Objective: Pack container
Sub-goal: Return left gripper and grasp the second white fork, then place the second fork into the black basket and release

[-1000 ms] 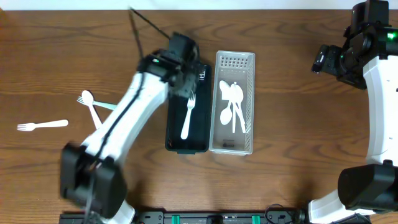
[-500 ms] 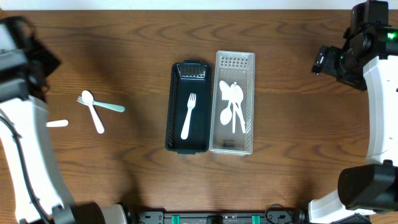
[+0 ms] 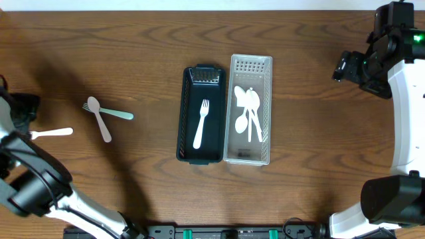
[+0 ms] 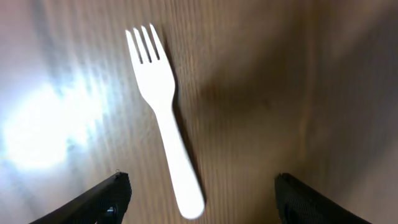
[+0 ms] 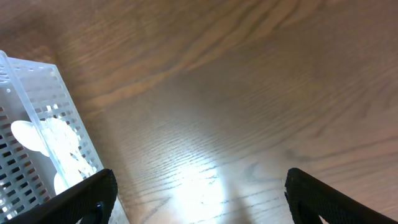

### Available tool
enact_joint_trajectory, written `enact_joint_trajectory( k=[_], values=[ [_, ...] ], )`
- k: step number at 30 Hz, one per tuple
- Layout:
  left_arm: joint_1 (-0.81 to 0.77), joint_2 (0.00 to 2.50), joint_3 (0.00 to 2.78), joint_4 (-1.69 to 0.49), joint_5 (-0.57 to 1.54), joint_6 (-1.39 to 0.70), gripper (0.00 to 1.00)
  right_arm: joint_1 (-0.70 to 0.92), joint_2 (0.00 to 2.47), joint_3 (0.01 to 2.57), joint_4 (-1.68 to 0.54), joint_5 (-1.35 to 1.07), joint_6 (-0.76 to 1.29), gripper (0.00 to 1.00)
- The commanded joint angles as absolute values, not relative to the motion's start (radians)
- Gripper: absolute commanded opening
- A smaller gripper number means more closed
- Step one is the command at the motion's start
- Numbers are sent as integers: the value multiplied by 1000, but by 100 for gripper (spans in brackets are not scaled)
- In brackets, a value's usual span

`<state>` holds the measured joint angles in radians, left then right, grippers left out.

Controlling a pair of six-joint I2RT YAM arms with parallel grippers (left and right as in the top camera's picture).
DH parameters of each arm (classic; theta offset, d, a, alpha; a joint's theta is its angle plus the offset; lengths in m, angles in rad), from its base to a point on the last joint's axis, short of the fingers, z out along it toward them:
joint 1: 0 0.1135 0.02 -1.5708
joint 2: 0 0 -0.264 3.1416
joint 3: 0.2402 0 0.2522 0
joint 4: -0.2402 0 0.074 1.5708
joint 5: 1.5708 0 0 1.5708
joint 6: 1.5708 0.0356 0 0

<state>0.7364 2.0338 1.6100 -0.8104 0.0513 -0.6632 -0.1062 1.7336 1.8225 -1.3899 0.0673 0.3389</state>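
Now: my left gripper (image 4: 202, 202) jaws wide, empty, above white fork (image 4: 163, 134) lying flat on surface (image 4: 267, 93), far left of black container (image 3: 181, 133). Fork handle end sits between my fingers, tines pointing away. Second fork (image 3: 200, 125) lies inside black container. My right gripper (image 5: 200, 198) also wide, empty, far right of black container, past white basket (image 5: 43, 93).

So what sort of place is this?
Probably a robotics lab bench: a left arm and right arm flank a wooden table, with a white fork in a black basket and spoons in a white basket.
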Motion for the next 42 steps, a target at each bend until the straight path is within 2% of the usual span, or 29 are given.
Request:
enact_joint_trajectory(
  k=[1,23,28,31,32,35,37,38,39,42],
  values=[
    [741,2078,1608,-789,73,-691,77,-111,1740,1821,-1395,70,375,89],
    [753,2241,1607,-740,41,-762,76,-111,1739,1821,-1409,71,402,89],
    [761,2241,1607,-762,41,-762,50,-111,1739,1821,-1409,71,405,89],
    [763,2241,1607,-770,41,-762,44,-111,1740,1821,-1414,70,405,89],
    [764,2241,1607,-773,41,-762,38,-111,1740,1821,-1417,71,405,89],
    [764,2241,1607,-784,41,-785,30,-111,1740,1821,-1434,71,405,88],
    [764,2241,1607,-785,41,-788,20,-111,1740,1821,-1443,71,405,88],
    [764,2241,1607,-786,41,-788,19,-111,1740,1821,-1447,71,404,88],
    [764,2241,1607,-788,41,-788,11,-111,1739,1821,-1450,71,404,88],
    [764,2241,1607,-792,41,-788,6,-111,1740,1821,-1452,71,404,88]
  ],
)
